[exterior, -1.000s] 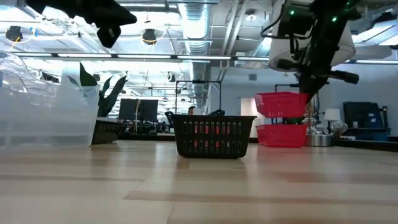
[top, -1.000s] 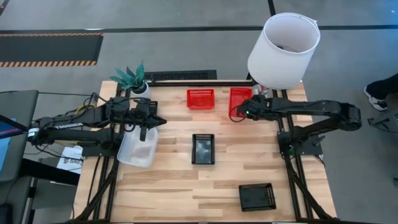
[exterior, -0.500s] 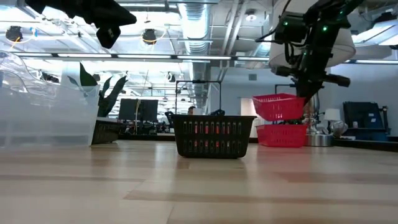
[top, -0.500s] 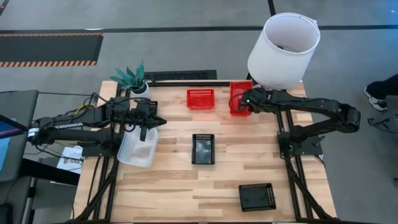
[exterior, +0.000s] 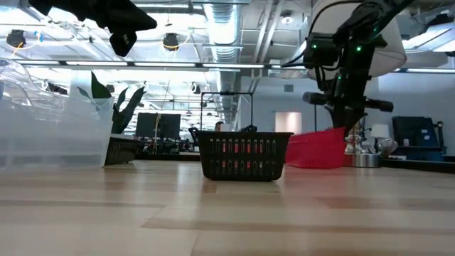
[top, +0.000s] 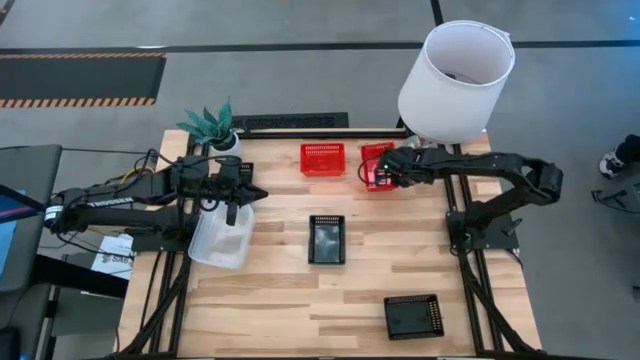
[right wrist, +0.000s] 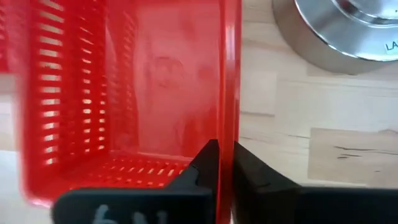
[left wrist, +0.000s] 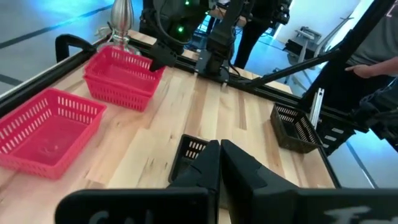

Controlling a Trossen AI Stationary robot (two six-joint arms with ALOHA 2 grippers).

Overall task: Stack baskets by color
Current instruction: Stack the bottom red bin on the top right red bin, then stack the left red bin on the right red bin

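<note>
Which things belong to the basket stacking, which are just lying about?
Job: single red mesh plastic basket; stacked red mesh baskets; centre black mesh basket; second black mesh basket; clear translucent basket.
Lying about: white lampshade; small potted green plant.

Light wooden counter (top: 300,290). Black basket (top: 327,239) at centre. Beyond it, a red basket (top: 323,158); stacked red baskets (top: 376,160) just beside that. Second black basket (top: 414,316) near the front-right corner. Potted plant (top: 214,125) far-left.

Overhead looking down, low level across, both sharing black basket (top: 326,239)
</note>
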